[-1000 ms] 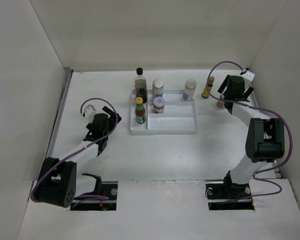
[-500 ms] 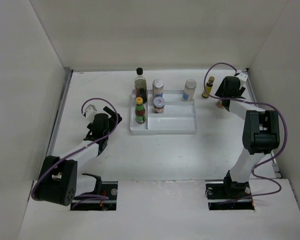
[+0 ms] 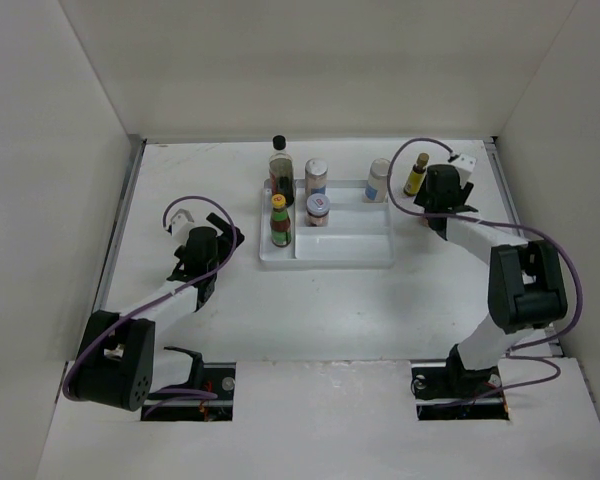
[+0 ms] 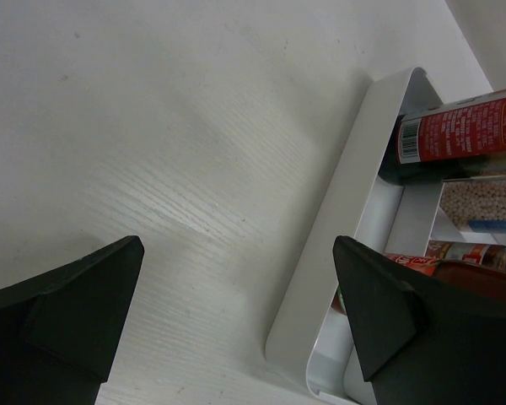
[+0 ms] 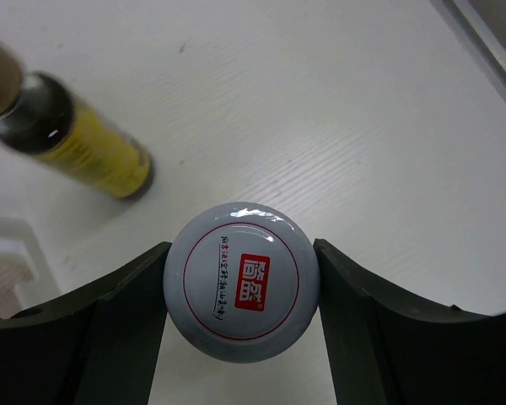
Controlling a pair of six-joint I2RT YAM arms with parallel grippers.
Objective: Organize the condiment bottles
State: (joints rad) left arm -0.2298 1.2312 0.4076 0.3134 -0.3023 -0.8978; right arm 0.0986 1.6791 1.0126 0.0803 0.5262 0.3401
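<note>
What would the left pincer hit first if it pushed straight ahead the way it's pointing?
Probably nothing: ahead of the open left pincer lies bare tabletop. The white divided tray sits to its right, angling away; the tray-side finger might clip its rim, though depth is unclear.

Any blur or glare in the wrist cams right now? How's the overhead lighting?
Right wrist: white-lidded jar with red logo is sharp, small glare streak near its top edge; the yellow-labelled dark bottle is out of focus. Left wrist: black fingers dark, little detail; white plastic tray rim and red bottle label readable. Top external: even light, faint shadows.
</note>
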